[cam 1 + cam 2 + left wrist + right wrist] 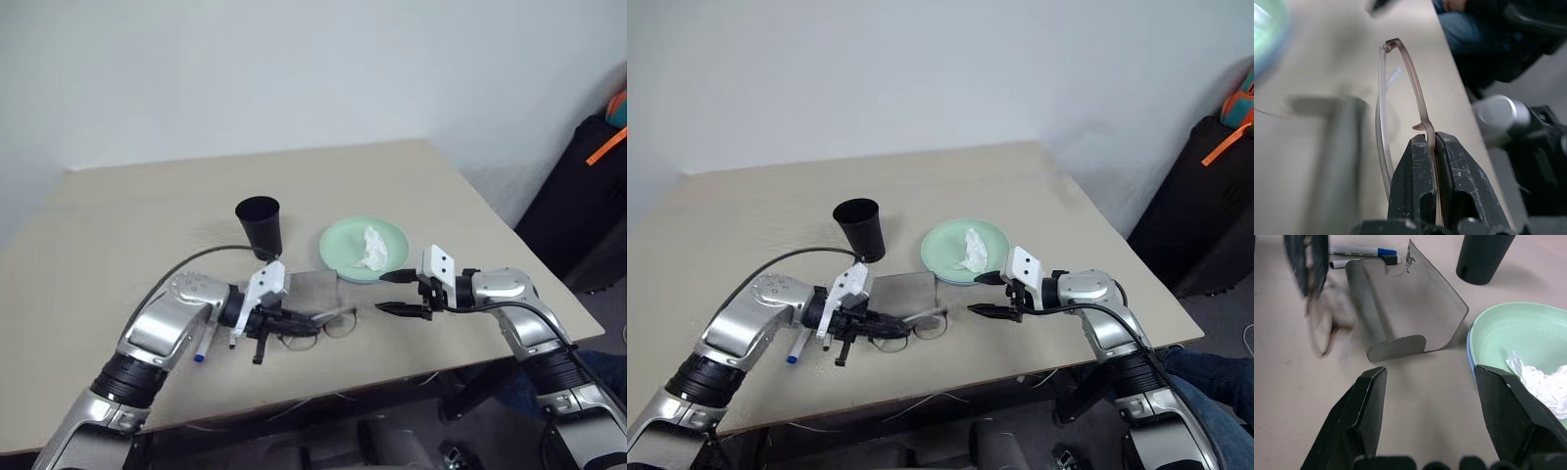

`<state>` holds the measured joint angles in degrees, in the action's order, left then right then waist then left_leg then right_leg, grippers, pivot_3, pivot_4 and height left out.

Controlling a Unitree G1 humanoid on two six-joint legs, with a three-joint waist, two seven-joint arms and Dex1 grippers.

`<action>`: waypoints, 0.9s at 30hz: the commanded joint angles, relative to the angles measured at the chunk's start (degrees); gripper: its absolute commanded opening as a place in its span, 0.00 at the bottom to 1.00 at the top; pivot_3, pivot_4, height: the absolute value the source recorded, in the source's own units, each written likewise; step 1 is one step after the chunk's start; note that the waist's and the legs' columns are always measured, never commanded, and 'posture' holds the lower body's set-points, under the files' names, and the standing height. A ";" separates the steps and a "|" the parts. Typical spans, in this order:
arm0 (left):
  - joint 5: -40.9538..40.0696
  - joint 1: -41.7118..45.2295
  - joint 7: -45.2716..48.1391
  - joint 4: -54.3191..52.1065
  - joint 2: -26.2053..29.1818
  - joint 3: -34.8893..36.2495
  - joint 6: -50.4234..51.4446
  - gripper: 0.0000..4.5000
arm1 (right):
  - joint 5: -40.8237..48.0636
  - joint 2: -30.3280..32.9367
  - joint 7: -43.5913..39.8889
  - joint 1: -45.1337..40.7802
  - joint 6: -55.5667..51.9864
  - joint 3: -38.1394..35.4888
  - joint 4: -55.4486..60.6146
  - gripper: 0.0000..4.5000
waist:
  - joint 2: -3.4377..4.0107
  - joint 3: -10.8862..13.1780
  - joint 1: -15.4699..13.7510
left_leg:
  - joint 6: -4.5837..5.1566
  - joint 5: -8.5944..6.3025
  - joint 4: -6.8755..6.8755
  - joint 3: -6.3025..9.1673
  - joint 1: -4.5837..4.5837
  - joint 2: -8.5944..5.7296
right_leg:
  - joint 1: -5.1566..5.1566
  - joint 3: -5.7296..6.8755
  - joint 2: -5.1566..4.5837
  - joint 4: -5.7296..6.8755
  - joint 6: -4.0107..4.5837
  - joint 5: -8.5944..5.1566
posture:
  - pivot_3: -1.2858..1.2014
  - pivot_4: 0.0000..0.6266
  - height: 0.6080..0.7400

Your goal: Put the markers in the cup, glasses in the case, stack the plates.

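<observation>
Glasses [1418,100] sitting near the table's [127,211] front edge, left gripper [1435,161] pinching their frame, case [1400,303] lying open at twelve o'clock of them, cup [260,225] standing beyond, markers [1364,254] at nine o'clock, right gripper [1430,401] hovering spread at three o'clock, green plate [343,240] holding a tissue [372,247].

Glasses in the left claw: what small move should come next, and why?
Probably carry the glasses over to the open case. The left claw is shut on their frame, the case lies right beside them, and the open right claw waits nearby.
</observation>
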<state>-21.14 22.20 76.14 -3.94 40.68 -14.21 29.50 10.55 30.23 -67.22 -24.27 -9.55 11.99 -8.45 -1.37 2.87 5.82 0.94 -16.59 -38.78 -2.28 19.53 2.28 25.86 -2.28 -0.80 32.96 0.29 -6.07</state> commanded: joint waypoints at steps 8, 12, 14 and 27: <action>4.92 9.88 -1.61 7.94 1.05 3.26 -7.91 0.03 | -0.37 0.55 -0.76 -2.90 2.19 -0.22 -1.24 0.68 | -0.02 0.01 -0.01 | 0.01 0.01 -0.02 0.01 0.01 -0.03 | -0.01 -0.01 0.00 0.00 0.00 0.00 | 0.52 0.00 1.00; 8.79 12.57 -0.80 15.32 0.11 1.55 -14.47 0.03 | -0.65 0.24 -0.85 -3.21 2.55 0.05 -1.84 0.68 | -0.01 0.01 0.00 | 0.03 0.02 -0.02 -0.01 -0.02 -0.03 | -0.05 -0.03 0.01 0.01 0.00 0.00 | 0.52 0.00 1.00; 9.95 13.63 0.34 18.27 -0.57 0.77 -16.66 0.03 | -0.79 0.12 -0.89 -3.31 2.70 0.07 -2.05 0.68 | -0.01 0.01 -0.02 | 0.04 0.03 -0.02 0.00 -0.01 -0.03 | -0.04 -0.03 0.01 0.01 0.00 0.00 | 0.52 0.00 1.00; 15.10 19.02 7.99 32.82 -5.18 -3.69 -26.12 0.03 | -0.91 0.40 -0.67 -2.54 2.48 -0.14 -1.08 0.68 | -0.03 0.00 -0.04 | 0.09 0.01 -0.08 0.01 0.05 -0.11 | -0.07 -0.12 -0.01 0.01 0.00 0.00 | 0.52 0.00 1.00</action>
<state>-6.68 39.15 83.21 28.30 35.56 -18.13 4.97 9.11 30.26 -68.01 -26.06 -7.82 12.66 -11.08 -1.40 2.88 5.78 1.03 -16.58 -38.87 -2.26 19.57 2.17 25.79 -2.40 -0.81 32.97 0.28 -6.07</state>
